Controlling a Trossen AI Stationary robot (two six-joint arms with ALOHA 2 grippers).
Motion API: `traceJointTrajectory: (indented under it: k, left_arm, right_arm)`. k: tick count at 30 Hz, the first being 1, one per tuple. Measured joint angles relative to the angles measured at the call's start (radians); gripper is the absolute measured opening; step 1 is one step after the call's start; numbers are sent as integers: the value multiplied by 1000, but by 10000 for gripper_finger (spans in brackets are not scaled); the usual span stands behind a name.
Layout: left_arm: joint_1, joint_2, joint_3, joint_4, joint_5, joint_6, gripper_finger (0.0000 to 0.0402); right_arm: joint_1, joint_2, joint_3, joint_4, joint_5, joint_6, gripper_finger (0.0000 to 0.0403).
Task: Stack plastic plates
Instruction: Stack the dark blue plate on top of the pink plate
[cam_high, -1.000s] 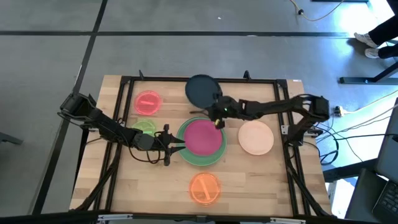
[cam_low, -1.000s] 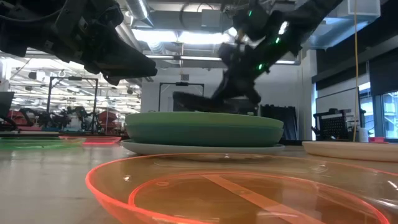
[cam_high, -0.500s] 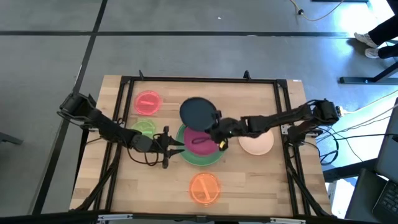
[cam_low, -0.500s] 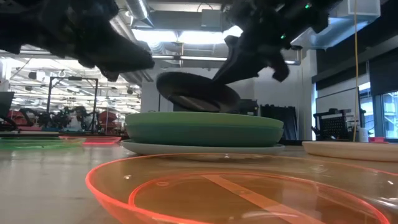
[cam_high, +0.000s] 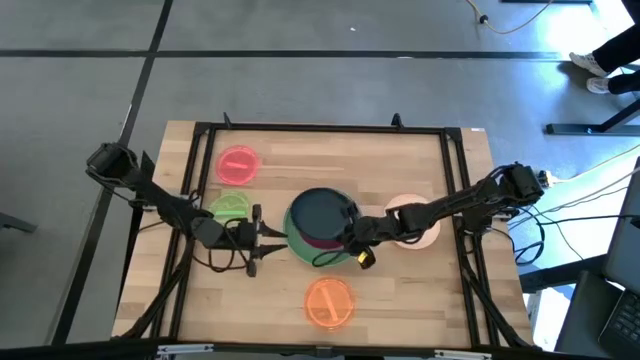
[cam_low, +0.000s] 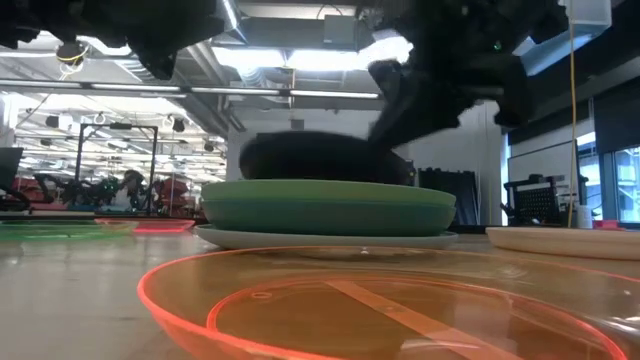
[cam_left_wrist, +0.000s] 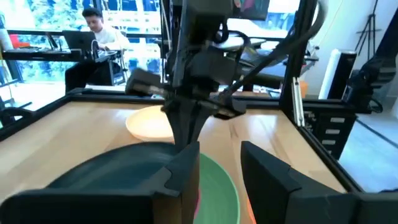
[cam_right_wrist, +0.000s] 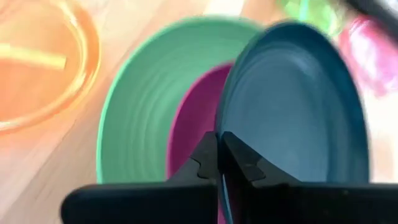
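Note:
A stack of large plates (cam_high: 300, 250) stands mid-table with the magenta plate (cam_high: 322, 242) on top, inside the light green one. My right gripper (cam_high: 352, 233) is shut on the dark navy plate (cam_high: 320, 211), which sits low over the magenta one. In the low view the navy plate (cam_low: 310, 160) shows just above the green rim (cam_low: 330, 205). My left gripper (cam_high: 272, 234) is open, just off the stack's left rim, touching nothing. The peach (cam_high: 418, 226), red-pink (cam_high: 237, 165), lime (cam_high: 230, 206) and orange (cam_high: 328, 301) plates lie singly on the table. My right gripper pinches the navy plate's rim (cam_right_wrist: 225, 124) between its two fingers (cam_right_wrist: 208, 160), on the plate's right-hand side. It comes in from the table's right, slanting down. The plate tilts slightly over the magenta plate (cam_right_wrist: 193, 124); whether they touch cannot be told.
A black frame (cam_high: 330, 128) runs round the wooden tabletop. The peach plate lies under the right arm. The orange plate is near the near edge, and bare wood lies along the far side. A person sits beyond the table (cam_left_wrist: 93, 25).
My right gripper carried the navy plate from the table's far side toward the near edge and down over the stack. The plate now lies nearly level above the magenta plate. My left gripper drew back a little toward the table's left.

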Motion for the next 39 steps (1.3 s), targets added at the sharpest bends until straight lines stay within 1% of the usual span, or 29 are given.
traceJointTrajectory:
  k: [4,13,19,26,30,33,36,39]
  left_arm:
    - [4,8,0,-12,1,-1,110]
    - [5,7,0,-12,1,-2,110]
    - [5,7,0,-12,1,-3,110]
    - [5,7,0,-13,2,-4,110]
    - [5,7,0,-14,2,-4,110]
    - [5,7,0,-14,2,-4,110]
    - [5,7,0,-14,2,-4,110]
    - [5,7,0,-14,2,-4,110]
  right_arm:
    - [-2,19,0,-21,-18,11,2]
    - [-2,75,0,15,-95,9,3]
    - [-2,79,0,17,-127,10,3]
    - [-2,79,0,64,-120,118,3]
    - [-2,79,0,68,-169,154,3]
    - [-2,79,0,63,-171,163,5]
    - [-2,79,0,64,-165,171,25]
    - [-2,79,0,72,-161,185,66]
